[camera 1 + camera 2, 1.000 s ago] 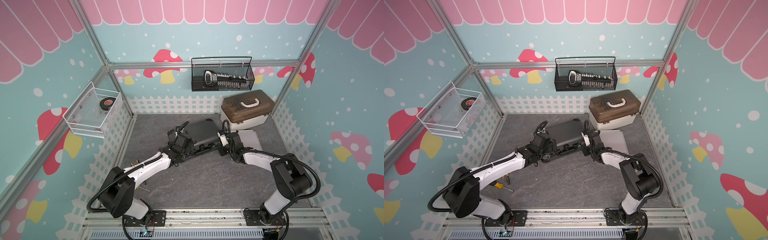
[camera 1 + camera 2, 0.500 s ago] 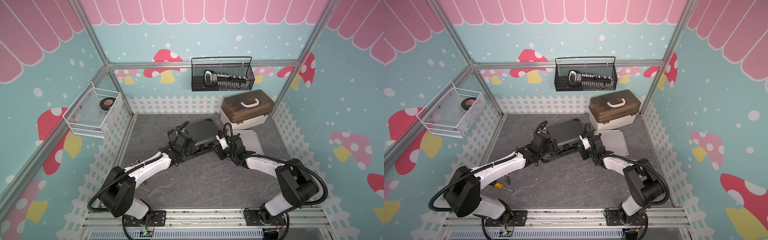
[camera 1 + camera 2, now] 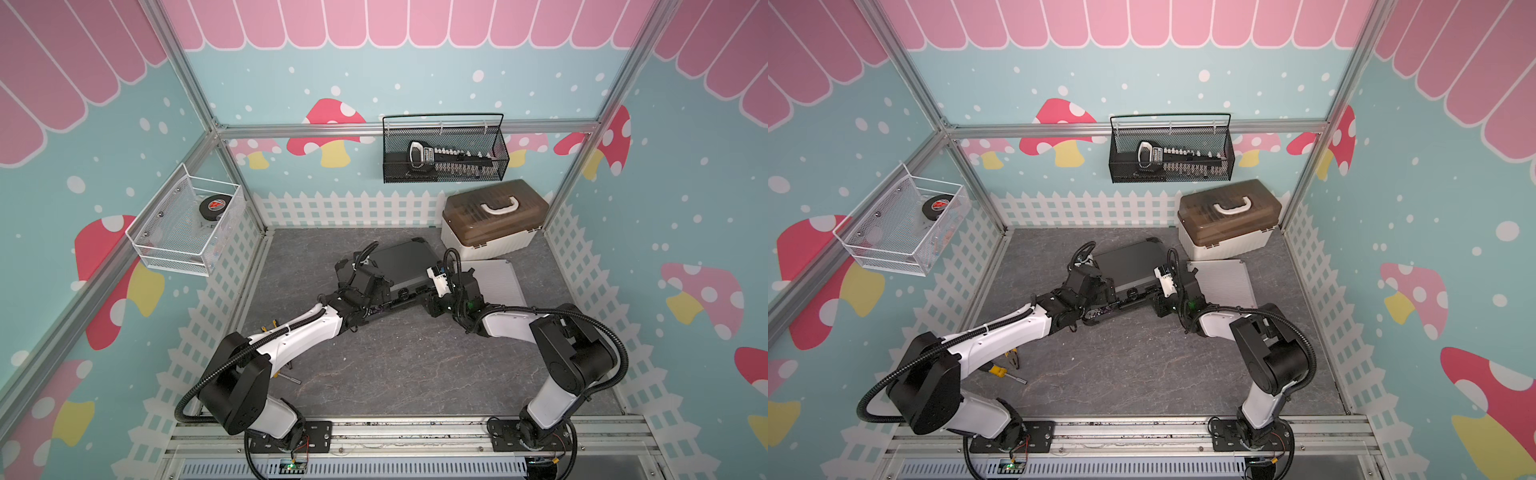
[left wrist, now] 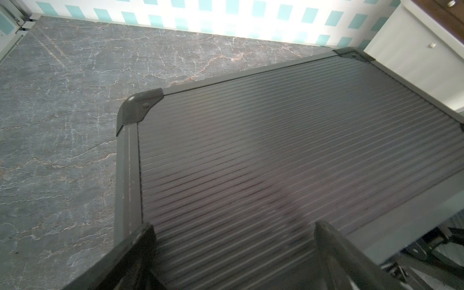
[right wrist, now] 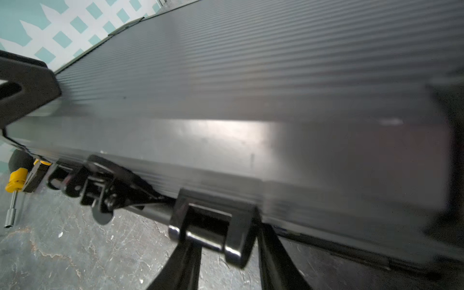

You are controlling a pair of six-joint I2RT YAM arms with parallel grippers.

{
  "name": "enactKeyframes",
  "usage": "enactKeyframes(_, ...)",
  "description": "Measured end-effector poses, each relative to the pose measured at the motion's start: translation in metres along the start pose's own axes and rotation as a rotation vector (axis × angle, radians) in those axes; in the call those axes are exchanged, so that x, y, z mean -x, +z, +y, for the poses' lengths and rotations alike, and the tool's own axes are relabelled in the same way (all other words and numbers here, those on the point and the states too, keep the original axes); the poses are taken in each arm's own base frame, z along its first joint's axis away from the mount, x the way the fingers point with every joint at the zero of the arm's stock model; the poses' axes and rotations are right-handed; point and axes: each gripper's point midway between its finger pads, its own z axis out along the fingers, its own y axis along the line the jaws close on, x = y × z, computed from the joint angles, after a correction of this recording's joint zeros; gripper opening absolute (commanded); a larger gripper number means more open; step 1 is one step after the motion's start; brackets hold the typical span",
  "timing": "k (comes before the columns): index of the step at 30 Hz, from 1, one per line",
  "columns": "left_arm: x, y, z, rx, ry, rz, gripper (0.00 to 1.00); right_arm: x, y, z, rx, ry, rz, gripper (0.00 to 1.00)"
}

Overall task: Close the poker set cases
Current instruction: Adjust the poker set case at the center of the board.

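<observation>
right wrist: latch (image 5: 209, 227); left wrist: lid (image 4: 276, 150)

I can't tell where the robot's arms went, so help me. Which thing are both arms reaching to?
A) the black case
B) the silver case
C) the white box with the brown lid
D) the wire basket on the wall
A: the left end effector and the right end effector are both at the black ribbed case, not at the silver case beside it or the white storage box behind.
</observation>
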Motion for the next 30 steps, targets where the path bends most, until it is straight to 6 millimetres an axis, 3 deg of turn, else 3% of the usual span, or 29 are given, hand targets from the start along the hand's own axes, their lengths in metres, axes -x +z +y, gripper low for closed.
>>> enactKeyframes(5,0.001,0.0,-0.001,-0.005,0.005,-0.004,0.99,0.0,0.0,0.001,0.009,0.009,0.0,0.16)
enactKeyframes(10,0.001,0.0,-0.001,-0.006,0.009,-0.004,0.99,0.0,0.0,0.001,0.01,0.004,0.0,0.08)
enactKeyframes(30,-0.007,-0.001,0.002,0.006,0.034,0.03,0.99,-0.009,-0.018,0.006,-0.055,-0.029,0.044,0.04)
